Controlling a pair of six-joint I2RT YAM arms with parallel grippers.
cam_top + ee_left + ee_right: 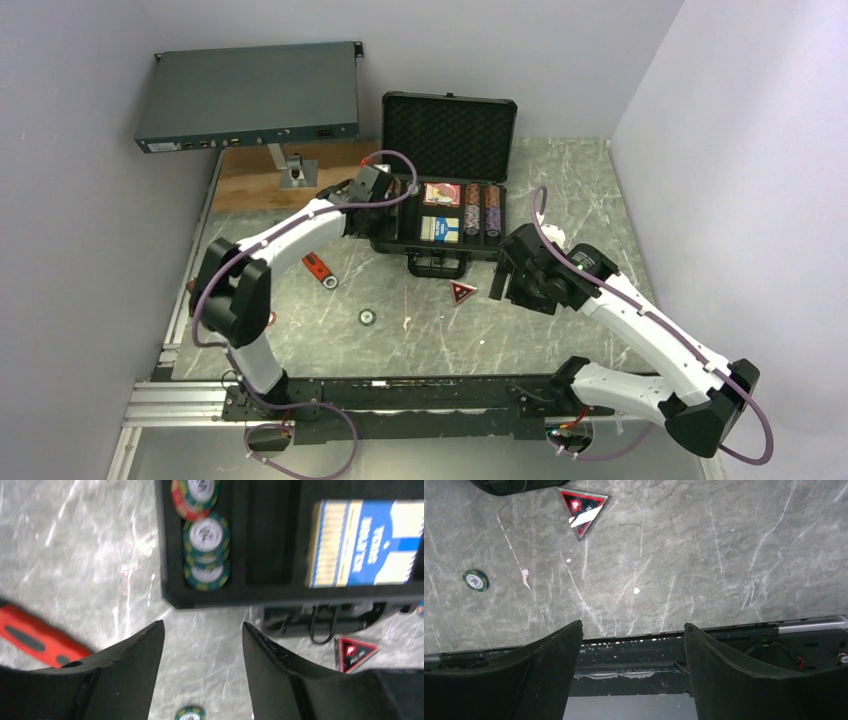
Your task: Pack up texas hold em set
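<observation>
Case (447, 128): open at the far middle of the table (560, 210), with its foam-lined lid standing up and its handle (437, 265) towards the arms.
Top view only: two chip rows (481, 208) stand on edge in the right slots. A red deck (440, 193) sits behind the card box (440, 228). The left arm (290, 230) covers the left slots.
Left wrist view only: flat chips (206, 540) lie overlapping in the leftmost slot, one red-rimmed and the others green. The card box shows blue and yellow, blurred.
Loose chip (367, 317): on the table in front of the case, left of the token and well apart from both. It shows in all three views.
Token (462, 292): red triangle flat on the table, near the right end of the handle and not touching it.
Left claw (202, 627): wide and holding nothing, over bare table just before the case's near left corner.
Right claw (632, 627): wide, with nothing between its fingers, over the table to the right of the token.
Right wrist view only: the rail (724, 630) along the table's near edge shows between the fingers.
Wrench (318, 270): on the table left of the case. The left wrist view shows only its red handle.
Grey box (250, 95): far left, raised above a wooden board (260, 185). It shows in the top view alone.
</observation>
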